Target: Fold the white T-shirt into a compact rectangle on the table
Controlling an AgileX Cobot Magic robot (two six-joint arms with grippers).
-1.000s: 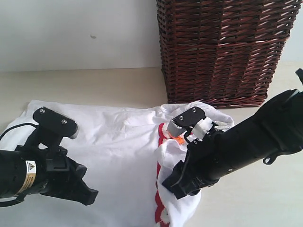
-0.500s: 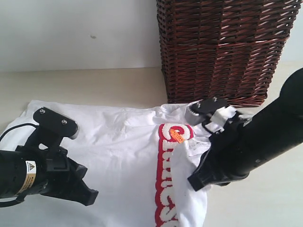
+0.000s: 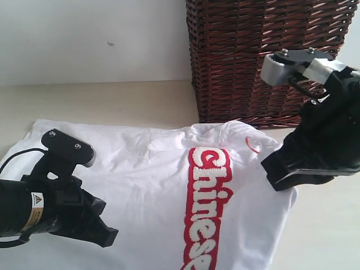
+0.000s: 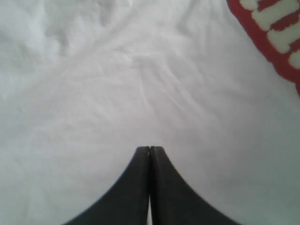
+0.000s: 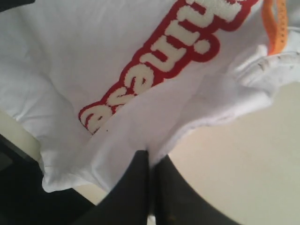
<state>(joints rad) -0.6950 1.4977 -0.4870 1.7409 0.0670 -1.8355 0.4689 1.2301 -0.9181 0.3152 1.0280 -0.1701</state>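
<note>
The white T-shirt [image 3: 146, 185] is lying spread flat on the pale bench [image 3: 112, 101], one edge reaching almost to the foot of the dark wicker basket [image 3: 264, 62]. The right claw [image 3: 273, 173] is hanging at the shirt's edge just in front of the basket. Its jaws are pressing fully together, and the right wrist view is showing the cloth's edge lifting off the bench and running in between the black tips, so it appears to be pinching the fabric. The left claw [image 3: 109, 236] is sitting well away from the basket, over the plain white part of the shirt. Its jaws are meeting flat with nothing between them, though whether they are touching the cloth cannot be told. Fuzzy white lettering [image 3: 205, 208] outlined in thick red is spelling "Chinese", running away from the basket. A small orange loop [image 3: 252, 145] is lying on the shirt close to the basket's base; only the right wrist view is showing it as a ribbed strap. A yellow warning sticker [image 3: 35, 205] is showing on the left arm, its print too small to read.
</note>
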